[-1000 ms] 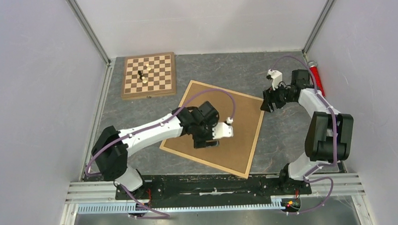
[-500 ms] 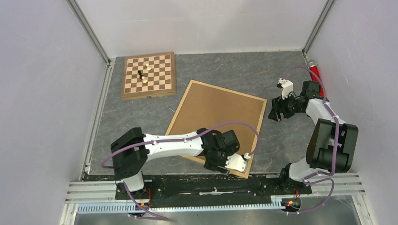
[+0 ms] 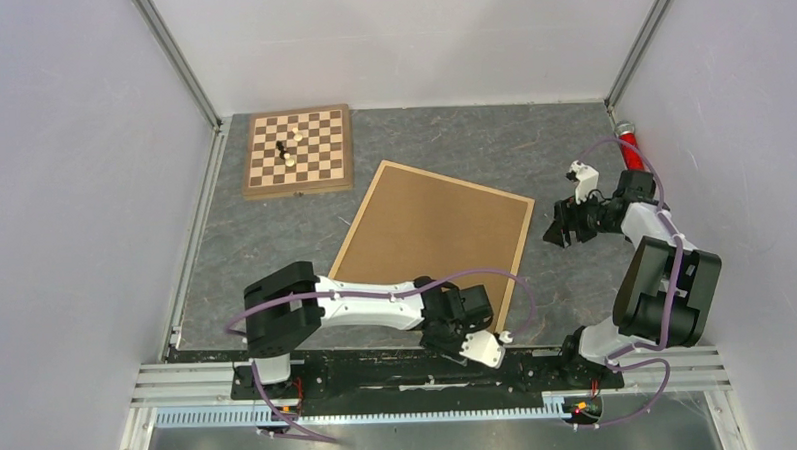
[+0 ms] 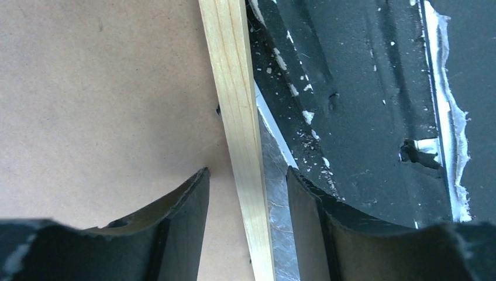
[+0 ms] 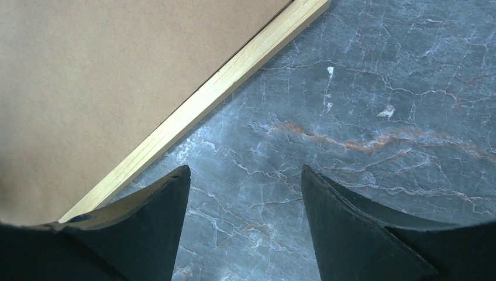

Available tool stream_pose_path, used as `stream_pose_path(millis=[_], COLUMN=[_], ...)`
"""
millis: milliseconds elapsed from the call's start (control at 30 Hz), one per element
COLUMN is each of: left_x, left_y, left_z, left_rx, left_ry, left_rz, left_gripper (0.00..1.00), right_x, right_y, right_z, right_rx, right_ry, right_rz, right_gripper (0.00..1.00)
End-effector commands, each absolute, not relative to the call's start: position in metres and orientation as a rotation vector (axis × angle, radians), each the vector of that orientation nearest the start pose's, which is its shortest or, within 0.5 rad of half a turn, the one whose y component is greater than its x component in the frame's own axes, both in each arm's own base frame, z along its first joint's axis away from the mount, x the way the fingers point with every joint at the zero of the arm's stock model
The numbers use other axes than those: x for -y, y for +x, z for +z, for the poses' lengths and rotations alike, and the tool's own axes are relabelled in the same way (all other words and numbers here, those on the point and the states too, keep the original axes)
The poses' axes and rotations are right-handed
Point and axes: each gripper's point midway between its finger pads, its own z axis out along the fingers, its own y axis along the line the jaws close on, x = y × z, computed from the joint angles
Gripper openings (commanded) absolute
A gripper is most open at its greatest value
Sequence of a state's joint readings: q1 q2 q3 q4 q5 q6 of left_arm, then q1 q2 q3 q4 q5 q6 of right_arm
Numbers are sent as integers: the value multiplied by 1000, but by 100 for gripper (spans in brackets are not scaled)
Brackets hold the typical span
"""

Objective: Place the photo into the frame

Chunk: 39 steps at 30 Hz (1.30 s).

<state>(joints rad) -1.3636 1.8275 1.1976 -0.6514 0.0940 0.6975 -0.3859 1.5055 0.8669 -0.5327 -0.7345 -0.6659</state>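
Both claws stand spread. The left claw (image 4: 247, 175) sits low at the near corner of the frame (image 4: 237, 105), its fingers straddling the pale wood border (one over the brown backing board (image 4: 105, 105), the other over the black base rail (image 4: 362, 105)). They seem clear of the wood, though contact is hard to judge. The frame lies flat, back up and skewed, in the middle of the table (image 3: 451, 133). The right claw (image 5: 245, 172) hangs over bare stone just beside the frame's right edge. A chessboard (image 3: 298, 148) sits far left.
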Motion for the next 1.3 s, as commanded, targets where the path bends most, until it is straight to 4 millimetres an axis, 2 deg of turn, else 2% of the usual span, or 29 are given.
stream_pose_path(millis=[0, 167, 267, 400, 433, 633, 833, 967, 1067, 1267], left_x=[370, 367, 361, 347, 343, 314, 281, 256, 238, 208], left_y=[85, 82, 78, 75, 74, 79, 83, 83, 81, 77], left_z=[26, 19, 20, 23, 23, 30, 40, 42, 42, 31], left_rx=[1709, 1695, 1680, 1666, 1662, 1609, 1484, 1448, 1440, 1484], left_ry=[-2960, -2950, -2943, -2920, -2916, -2927, -2947, -2926, -2907, -2867], left_rz=[321, 297, 289, 261, 253, 128, 17, -43, -59, -84], left_gripper=[56, 43, 29, 5, 2, 2, 2, 2, 2, 2], right_x=[15, 12, 13, 12, 12, 11, 10, -2, -11, -49], right_y=[307, 304, 304, 306, 306, 309, 316, 319, 330, 354], right_z=[66, 64, 65, 66, 66, 69, 82, 86, 94, 107], right_rx=[-2288, -2289, -2286, -2280, -2278, -2264, -2224, -2201, -2160, -2079], right_ry=[-535, -528, -531, -534, -534, -545, -556, -598, -612, -699], right_rz=[584, 613, 613, 618, 622, 626, 572, 509, 431, 370], right_gripper=[72, 72, 72, 72, 72, 72, 72, 72, 72, 71])
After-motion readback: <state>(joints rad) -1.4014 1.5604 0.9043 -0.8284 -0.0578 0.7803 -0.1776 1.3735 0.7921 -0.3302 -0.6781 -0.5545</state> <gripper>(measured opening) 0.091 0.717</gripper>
